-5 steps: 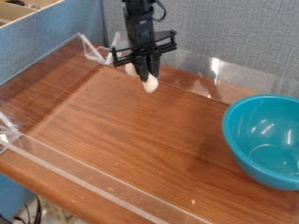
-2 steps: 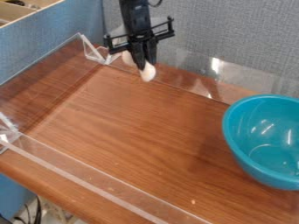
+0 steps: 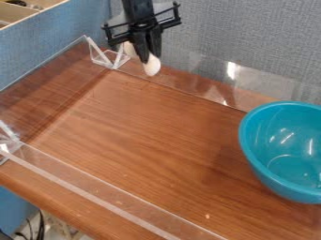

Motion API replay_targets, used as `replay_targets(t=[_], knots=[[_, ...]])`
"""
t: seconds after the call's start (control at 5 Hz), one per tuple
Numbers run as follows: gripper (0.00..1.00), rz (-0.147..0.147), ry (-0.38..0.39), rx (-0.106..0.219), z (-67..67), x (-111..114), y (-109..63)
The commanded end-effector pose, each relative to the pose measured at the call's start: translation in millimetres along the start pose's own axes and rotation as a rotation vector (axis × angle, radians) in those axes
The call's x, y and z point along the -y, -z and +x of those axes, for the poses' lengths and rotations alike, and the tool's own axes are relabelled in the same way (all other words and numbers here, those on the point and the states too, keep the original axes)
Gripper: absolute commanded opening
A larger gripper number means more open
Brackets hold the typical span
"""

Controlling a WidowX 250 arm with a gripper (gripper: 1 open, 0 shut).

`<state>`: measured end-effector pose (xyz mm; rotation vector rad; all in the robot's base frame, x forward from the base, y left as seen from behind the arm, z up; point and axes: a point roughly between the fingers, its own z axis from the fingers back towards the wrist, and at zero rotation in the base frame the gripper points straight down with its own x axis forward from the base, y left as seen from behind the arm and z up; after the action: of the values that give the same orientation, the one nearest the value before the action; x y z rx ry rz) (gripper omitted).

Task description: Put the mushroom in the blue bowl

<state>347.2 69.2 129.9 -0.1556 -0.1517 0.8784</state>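
Since the prev frames I'd raised the gripper (image 3: 149, 56) toward the top-left of the view, jaws clamped on the mushroom (image 3: 150, 66), which hung cap-down in the air near the back of the table, well apart from the blue bowl (image 3: 286, 150) sitting unmoved at the right edge. The wooden table (image 3: 138, 141) had a clear acrylic rim (image 3: 88, 197) along front, left & back. I saw grey fabric wall (image 3: 251, 37) behind, and a cardboard box (image 3: 38, 19) at upper left.
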Motion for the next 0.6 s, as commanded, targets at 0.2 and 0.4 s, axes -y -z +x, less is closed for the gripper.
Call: replay_targets(t=[0.2,0.4], knots=[[0.0,-0.015,0.018,0.049,-0.3,2.3,-10.6],[0.0,-0.061,0.155,0.035,-30.9,35.4,-31.4]])
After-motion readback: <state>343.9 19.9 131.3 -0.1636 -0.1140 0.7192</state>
